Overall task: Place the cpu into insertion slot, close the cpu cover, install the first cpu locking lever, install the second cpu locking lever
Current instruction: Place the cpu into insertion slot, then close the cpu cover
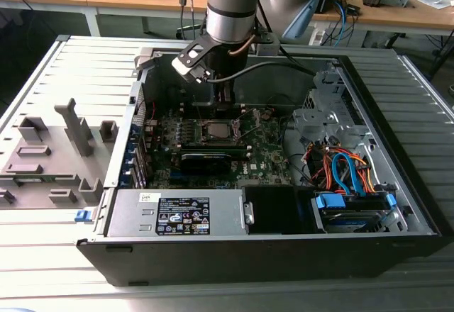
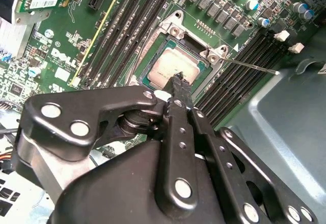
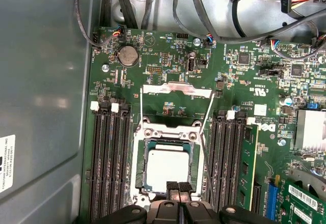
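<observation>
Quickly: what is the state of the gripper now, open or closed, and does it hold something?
Gripper: closed, holding nothing, fingertips at the edge of the cpu.

printed label (image 1: 183,216) on the power supply (image 1: 131,216), wording too small to read.

So the cpu (image 3: 168,169) sits in the insertion slot (image 3: 196,155) on the board (image 3: 168,56), memory slots (image 3: 109,158) flanking it both sides, gripper (image 3: 179,186) right over one edge of it.

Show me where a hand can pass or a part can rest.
Free: slatted table on the exterior view's right of the case; dark bay between power supply and drive cage. Crowded: gripper at the cpu, cables.
</observation>
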Robot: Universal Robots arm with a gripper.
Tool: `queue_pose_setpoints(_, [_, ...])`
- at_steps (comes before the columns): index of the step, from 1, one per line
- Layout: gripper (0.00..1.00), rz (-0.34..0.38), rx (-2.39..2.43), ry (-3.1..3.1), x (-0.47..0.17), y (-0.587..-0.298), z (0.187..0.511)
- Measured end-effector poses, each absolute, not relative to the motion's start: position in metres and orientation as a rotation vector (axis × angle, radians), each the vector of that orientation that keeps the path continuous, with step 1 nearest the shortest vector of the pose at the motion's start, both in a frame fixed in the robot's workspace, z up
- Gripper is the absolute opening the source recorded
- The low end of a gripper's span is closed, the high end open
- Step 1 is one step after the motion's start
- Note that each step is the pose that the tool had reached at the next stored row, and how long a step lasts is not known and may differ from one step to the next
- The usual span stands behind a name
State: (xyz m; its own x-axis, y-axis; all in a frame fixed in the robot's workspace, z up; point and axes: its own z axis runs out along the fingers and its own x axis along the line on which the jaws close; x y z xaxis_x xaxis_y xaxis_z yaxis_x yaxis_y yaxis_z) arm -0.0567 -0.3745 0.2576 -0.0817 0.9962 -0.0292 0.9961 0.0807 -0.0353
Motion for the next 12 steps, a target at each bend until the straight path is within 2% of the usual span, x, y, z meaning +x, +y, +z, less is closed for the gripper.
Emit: queue_pose_setpoints(12, [0.11, 0.083, -2.132, -2.312, -0.0469, -0.3745, 0.2575])
